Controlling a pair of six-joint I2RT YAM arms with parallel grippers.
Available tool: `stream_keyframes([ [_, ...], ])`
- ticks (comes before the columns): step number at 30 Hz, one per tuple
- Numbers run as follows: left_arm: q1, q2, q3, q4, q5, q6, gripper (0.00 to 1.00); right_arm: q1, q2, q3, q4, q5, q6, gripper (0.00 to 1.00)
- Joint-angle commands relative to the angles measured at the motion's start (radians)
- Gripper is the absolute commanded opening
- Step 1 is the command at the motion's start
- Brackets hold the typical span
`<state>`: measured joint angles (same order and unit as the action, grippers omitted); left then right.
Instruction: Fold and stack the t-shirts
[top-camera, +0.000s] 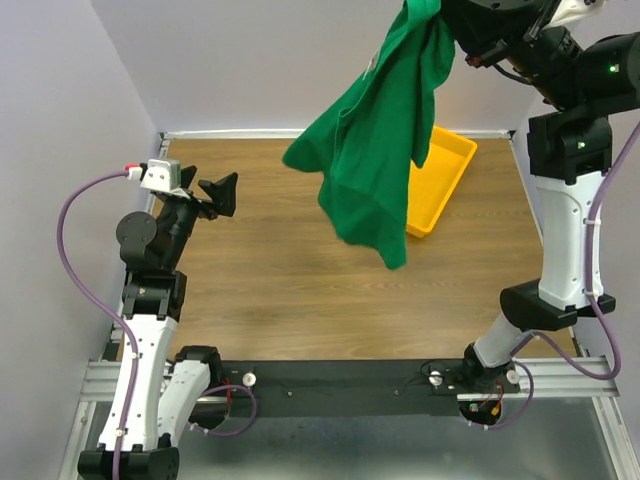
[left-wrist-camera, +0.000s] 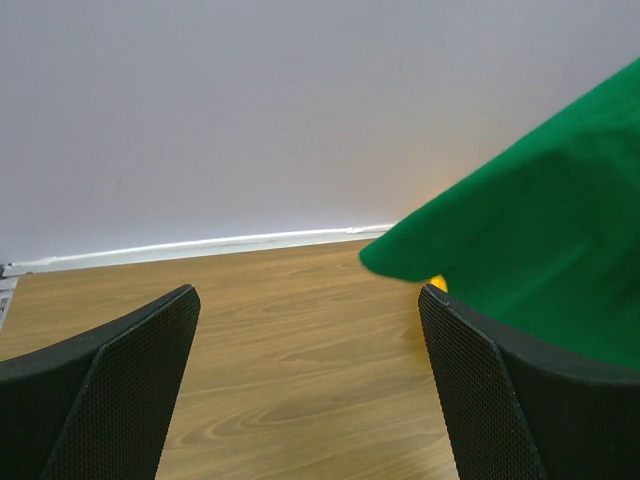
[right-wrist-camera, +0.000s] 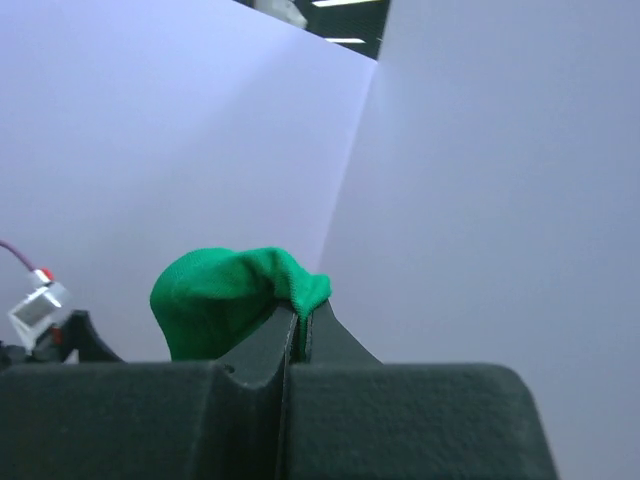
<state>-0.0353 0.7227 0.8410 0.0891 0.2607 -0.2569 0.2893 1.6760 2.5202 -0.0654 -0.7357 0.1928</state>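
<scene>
Field notes, remote station. The wooden table (top-camera: 300, 290) fills the middle of the top view. Above it the dark green t-shirt (top-camera: 375, 150) hangs in the air right of centre, bunched and draped in long folds. Its lowest flap dangles over the boards and does not look to be lying on them. It hides part of the yellow bin (top-camera: 452, 165) standing at the table's upper right. At the top edge of that view sits the right gripper (right-wrist-camera: 300, 322), raised high. Its wrist view shows the jaws pressed together on a small hump of green cloth at the very tips. I cannot tell which part of the garment that is. At mid-left is the left gripper (top-camera: 218, 192), well above the table and well apart from the cloth in the top view, jaws spread wide with nothing between them. In its wrist view the hanging edge fills the right side beyond the right finger. My read is that the shirt is being carried from the bin to be laid out, with no fold begun. To do this well I would move slowly, since the pinch is shallow and a swing could pull it free. I would bring the cloth over mid-table, then have the free arm take a hem or shoulder edge rather than a loose fold. With two holds the shirt can be stretched flat before lowering.
</scene>
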Motion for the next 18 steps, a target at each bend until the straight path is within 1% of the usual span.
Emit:
stream_keyframes([
  [1, -0.005, -0.012, 0.03, 0.024, 0.005, -0.01, 0.98, 0.022, -0.002, -0.062, 0.118, -0.077, 0.168, 0.01],
  [2, -0.005, -0.016, 0.029, 0.024, 0.003, -0.008, 0.98, 0.031, -0.024, -0.183, 0.119, -0.085, 0.156, 0.01],
  [6, -0.003, -0.026, 0.026, 0.018, -0.001, -0.01, 0.98, 0.057, -0.156, -0.453, 0.099, -0.129, 0.035, 0.01],
  [7, -0.005, -0.032, 0.024, 0.017, -0.001, -0.01, 0.98, 0.068, -0.18, -0.585, 0.069, -0.129, -0.045, 0.03],
  [9, -0.003, -0.034, 0.021, 0.014, 0.0, -0.012, 0.98, 0.106, -0.242, -0.703, -0.002, -0.131, -0.12, 0.06],
  [10, -0.005, -0.035, 0.02, 0.012, 0.003, -0.013, 0.98, 0.12, -0.263, -0.827, -0.083, -0.137, -0.235, 0.13],
  [11, -0.003, -0.032, 0.02, 0.012, 0.009, -0.016, 0.98, 0.16, -0.298, -0.889, -0.129, -0.131, -0.3, 0.2],
  [12, -0.005, -0.028, 0.021, 0.014, 0.017, -0.022, 0.98, 0.177, -0.323, -0.964, -0.175, -0.123, -0.37, 0.29],
  [13, -0.005, -0.022, 0.024, 0.015, 0.041, -0.022, 0.98, 0.203, -0.344, -1.085, -0.257, -0.099, -0.507, 0.54],
  [14, -0.005, -0.013, 0.026, 0.017, 0.058, -0.028, 0.98, 0.209, -0.366, -1.153, -0.281, -0.076, -0.559, 0.67],
  [15, -0.005, 0.0, 0.029, 0.023, 0.08, -0.034, 0.98, 0.209, -0.413, -1.204, -0.287, -0.038, -0.582, 0.78],
  [16, -0.005, 0.032, 0.03, 0.027, 0.1, -0.056, 0.98, 0.211, -0.424, -1.237, -0.286, 0.007, -0.593, 0.9],
  [17, -0.005, 0.053, 0.033, 0.049, 0.127, -0.065, 0.98, 0.208, -0.432, -1.27, -0.286, 0.121, -0.589, 0.94],
  [18, -0.008, 0.078, 0.036, 0.058, 0.176, -0.077, 0.98, 0.197, -0.433, -1.276, -0.286, 0.171, -0.579, 0.96],
])
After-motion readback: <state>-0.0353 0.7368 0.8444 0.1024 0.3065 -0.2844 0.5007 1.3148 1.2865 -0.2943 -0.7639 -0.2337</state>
